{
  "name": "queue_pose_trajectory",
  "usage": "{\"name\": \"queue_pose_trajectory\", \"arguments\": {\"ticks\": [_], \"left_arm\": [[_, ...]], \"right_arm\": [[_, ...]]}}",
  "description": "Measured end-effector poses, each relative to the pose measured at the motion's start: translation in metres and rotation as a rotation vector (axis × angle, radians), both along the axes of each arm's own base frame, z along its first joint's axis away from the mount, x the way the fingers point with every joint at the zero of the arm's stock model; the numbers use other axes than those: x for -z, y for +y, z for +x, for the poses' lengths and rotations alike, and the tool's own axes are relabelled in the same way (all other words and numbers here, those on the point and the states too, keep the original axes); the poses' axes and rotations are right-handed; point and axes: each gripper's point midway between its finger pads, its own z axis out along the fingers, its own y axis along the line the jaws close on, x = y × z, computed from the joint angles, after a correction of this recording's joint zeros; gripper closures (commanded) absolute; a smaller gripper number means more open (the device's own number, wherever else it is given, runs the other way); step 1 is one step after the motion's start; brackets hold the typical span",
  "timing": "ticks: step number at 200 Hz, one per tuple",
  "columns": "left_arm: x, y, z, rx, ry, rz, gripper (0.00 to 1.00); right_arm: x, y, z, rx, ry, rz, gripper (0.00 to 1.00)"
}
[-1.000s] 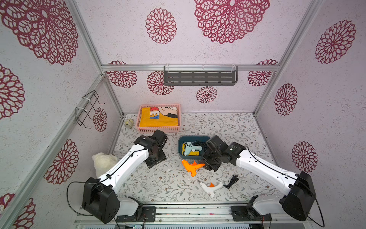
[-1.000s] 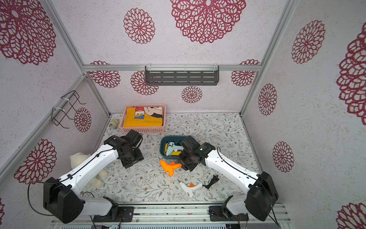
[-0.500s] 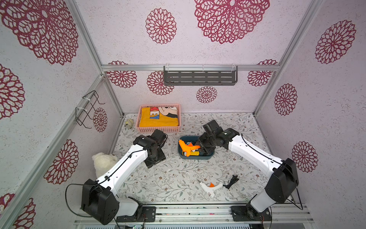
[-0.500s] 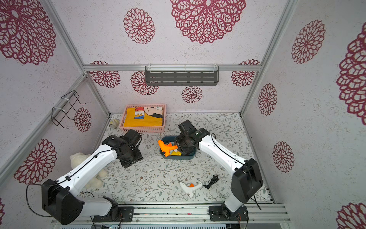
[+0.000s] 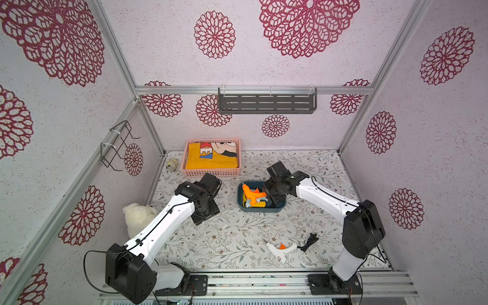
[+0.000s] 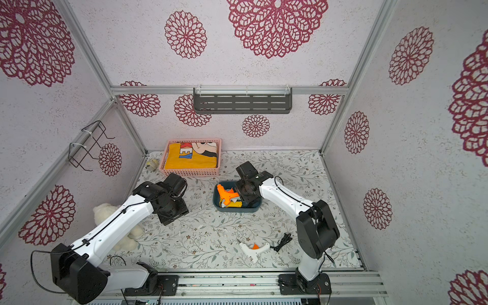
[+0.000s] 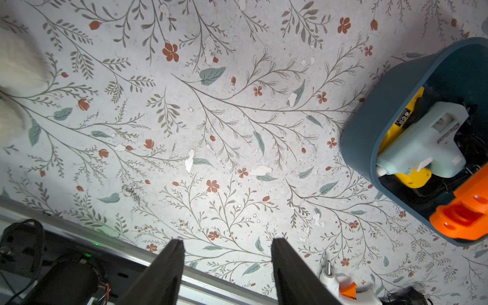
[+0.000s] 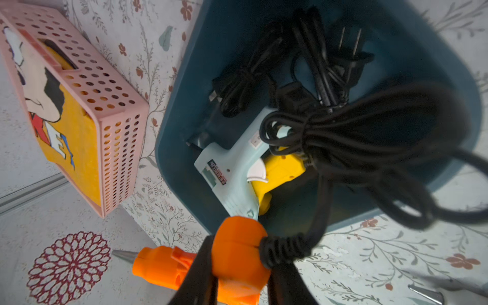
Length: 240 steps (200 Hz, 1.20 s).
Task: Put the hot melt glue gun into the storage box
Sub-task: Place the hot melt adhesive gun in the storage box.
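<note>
Nearest the front rail, a white glue gun w/ an orange trigger lies flat on the floral surface. Its black cord is bundled just beside it, and both are well apart from the box. Toward the left wall sits a white plush bear, partly behind the left arm.

Further in, the left gripper hangs over bare surface, jaws apart, nothing btw them.

Mid-surface stands the storage box, a dark teal tub. The right gripper is clamped on the handle end of the orange hot melt glue gun. It holds the gun over the box's left part, nozzle toward the left arm's side. Whether the gun touches the things below can't be told. The orange gun's cord hangs in a loose black bundle over the box.

In the box a light blue glue gun lies across a yellow glue gun, w/ more black cords & a two-prong plug. The light blue one has a small dark label. The yellow one has a black label w/ symbols, seen in the left wrist view. Txt on both is too small to read.

Behind the box, a pink perforated basket holds a folded yellow cloth w/ a cartoon print, and the letters "KEY" are readable. A small yellowish item sits beside the basket; can't tell what it is.

Farthest back, a dark grey slotted shelf hangs on the back wall & a wire rack on the left wall.
</note>
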Motion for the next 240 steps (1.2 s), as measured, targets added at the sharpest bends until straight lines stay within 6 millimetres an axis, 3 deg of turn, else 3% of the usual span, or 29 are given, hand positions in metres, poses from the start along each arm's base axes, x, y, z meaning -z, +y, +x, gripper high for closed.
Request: {"name": "queue_pose_trajectory", "arguments": {"ticks": [35,95,178,240], "left_arm": [[0.0,0.0,0.0,-0.002,0.001,0.0,0.41],[0.0,0.0,-0.001,-0.003,0.004,0.001,0.41],[0.001,0.002,-0.002,-0.003,0.01,0.006,0.4],[0.001,0.003,-0.002,-0.005,0.009,0.011,0.39]], "right_arm": [[0.026,-0.006,0.0,0.045,0.03,-0.031,1.0],[0.036,-0.007,0.006,0.107,0.024,-0.018,1.0],[0.04,0.028,0.009,0.119,0.067,0.063,0.97],[0.041,0.036,0.007,0.137,0.093,0.104,0.78]]}}
